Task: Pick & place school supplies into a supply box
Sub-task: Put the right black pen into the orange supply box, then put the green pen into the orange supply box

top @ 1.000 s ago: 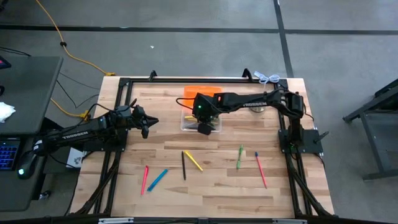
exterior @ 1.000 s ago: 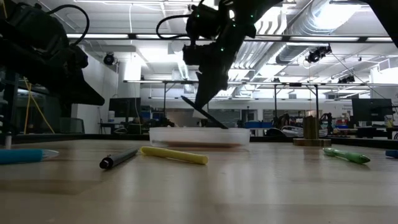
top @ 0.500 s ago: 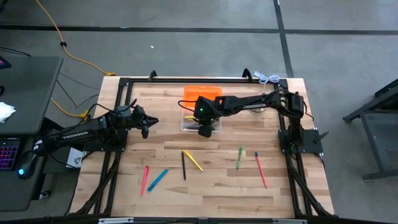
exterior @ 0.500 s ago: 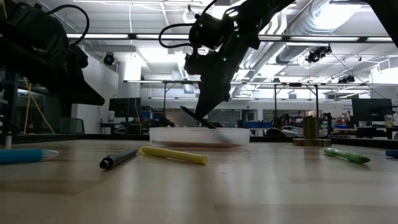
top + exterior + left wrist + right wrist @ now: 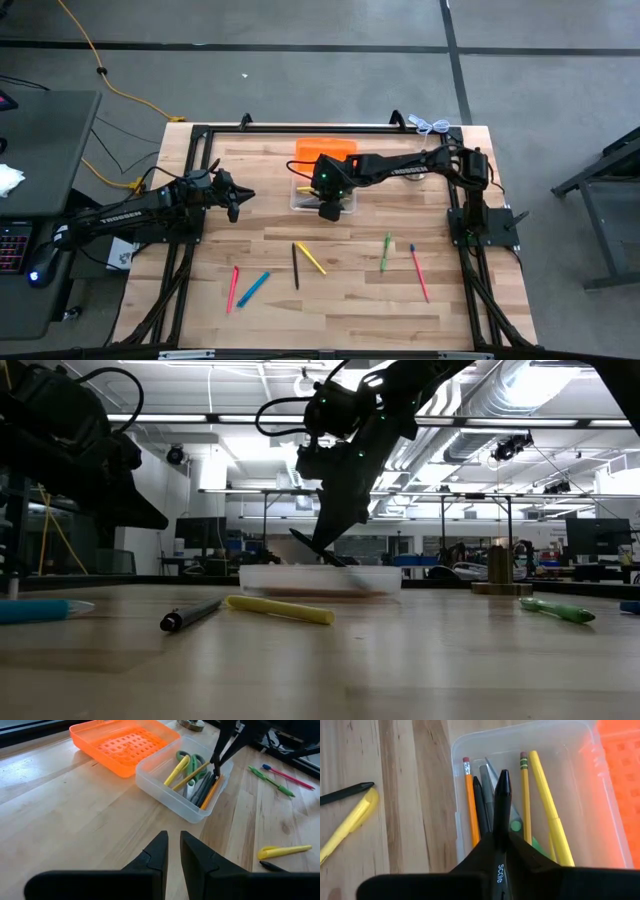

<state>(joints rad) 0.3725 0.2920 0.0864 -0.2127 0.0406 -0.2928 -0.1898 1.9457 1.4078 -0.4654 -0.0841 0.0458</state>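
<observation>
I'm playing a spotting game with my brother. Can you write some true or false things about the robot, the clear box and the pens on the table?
1. The right gripper is above the clear box with a black marker between its fingers. True.
2. The clear box has nothing in it. False: it holds pencils, a yellow marker and green-handled scissors.
3. The orange tray sits right beside the clear box. True.
4. The left gripper is holding a pen. False: nothing is between its fingers, and it waits on the table's left side.
5. All the supplies are packed away. False: several are on the table, such as a yellow highlighter and a green pen.
</observation>
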